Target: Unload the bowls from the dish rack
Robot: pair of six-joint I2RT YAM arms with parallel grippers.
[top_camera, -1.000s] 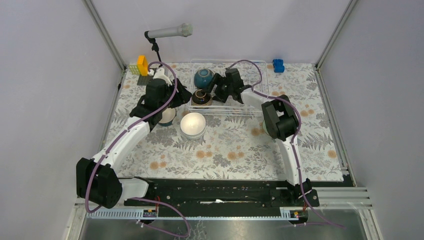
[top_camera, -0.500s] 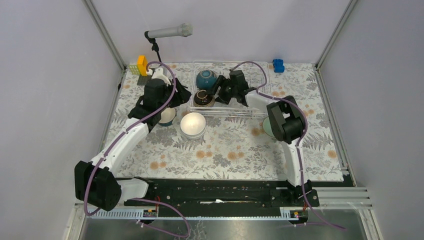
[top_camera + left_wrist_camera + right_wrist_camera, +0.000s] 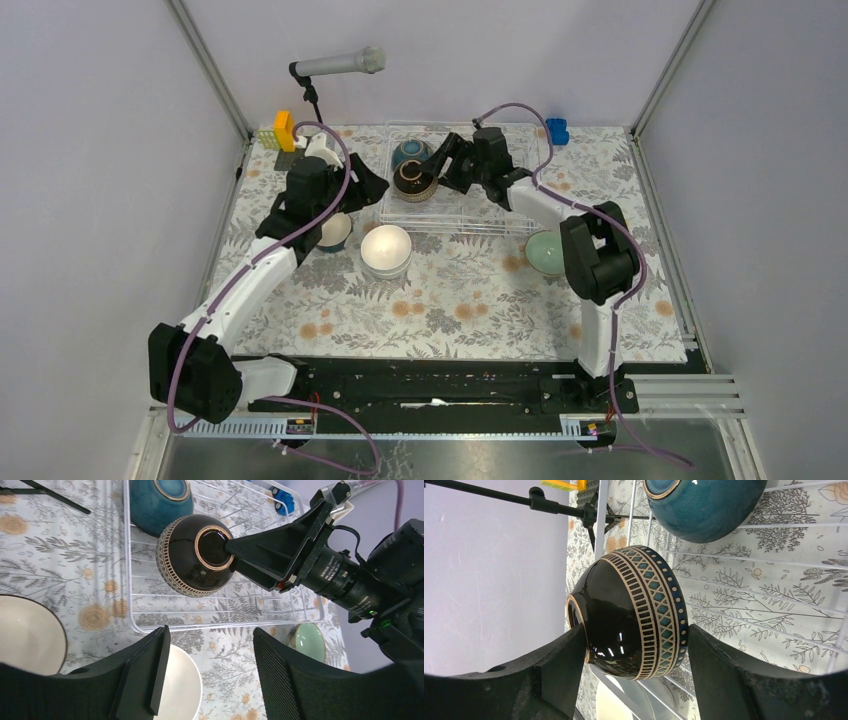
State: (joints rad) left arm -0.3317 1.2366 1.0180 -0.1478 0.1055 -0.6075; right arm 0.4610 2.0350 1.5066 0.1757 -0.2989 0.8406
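Observation:
My right gripper (image 3: 430,173) is shut on the dark brown patterned bowl (image 3: 411,178), held on its side above the white wire dish rack (image 3: 470,216). In the right wrist view the fingers (image 3: 558,672) clamp its foot and rim (image 3: 634,612). One teal bowl (image 3: 408,150) lies in the rack behind it. My left gripper (image 3: 367,189) is open and empty at the rack's left edge. On the table are a white bowl (image 3: 386,250) (image 3: 336,231) and the mint green bowl (image 3: 546,252). A second teal bowl with a cream inside is on the table, partly hidden by my left gripper.
A microphone on a stand (image 3: 340,64) reaches over the back left. A yellow block (image 3: 285,129) on a grey baseplate (image 3: 289,158) sits at the back left corner, and a blue block (image 3: 557,131) at the back right. Grey walls enclose the mat.
My right gripper has lifted the brown bowl off the rack floor and tipped it. The right elbow has swung right, uncovering the mint bowl. The left arm has barely moved.

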